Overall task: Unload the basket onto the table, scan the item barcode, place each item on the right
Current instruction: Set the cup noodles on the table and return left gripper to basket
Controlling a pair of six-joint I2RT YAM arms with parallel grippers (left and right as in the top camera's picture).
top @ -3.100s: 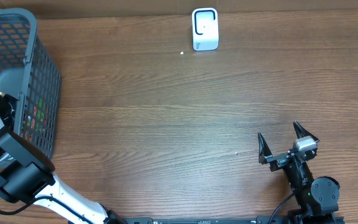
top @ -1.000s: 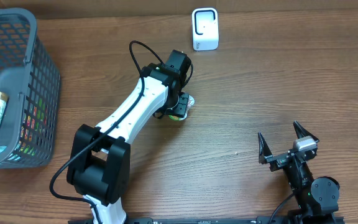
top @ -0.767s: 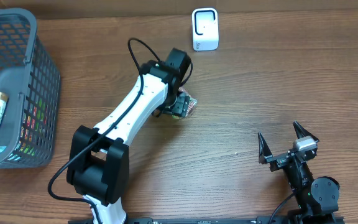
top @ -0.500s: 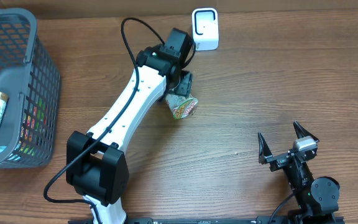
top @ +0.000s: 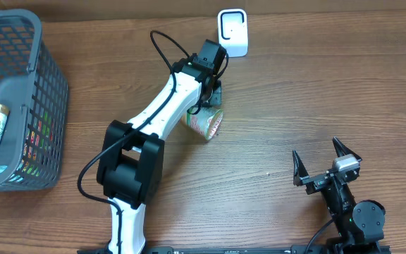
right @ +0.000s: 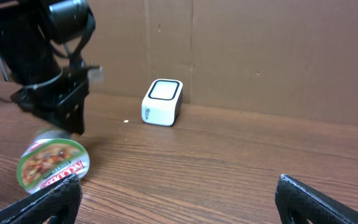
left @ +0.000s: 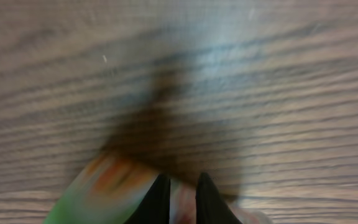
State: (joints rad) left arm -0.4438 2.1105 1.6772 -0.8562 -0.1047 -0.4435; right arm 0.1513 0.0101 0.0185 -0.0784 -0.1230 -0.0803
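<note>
left tool [top: 215, 92]: shut, tips pinching the noodle cup [top: 204, 123] | noodle cup: on its side in the left tool's grip, near the scanner [top: 232, 32] (lid faces the right tool [top: 315, 147]) | right tool: jaws wide apart

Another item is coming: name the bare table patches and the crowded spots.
Free: wood between basket and left arm; the wide stretch from scanner down to right hand. Crowded: around the cup by the left hand.
</note>
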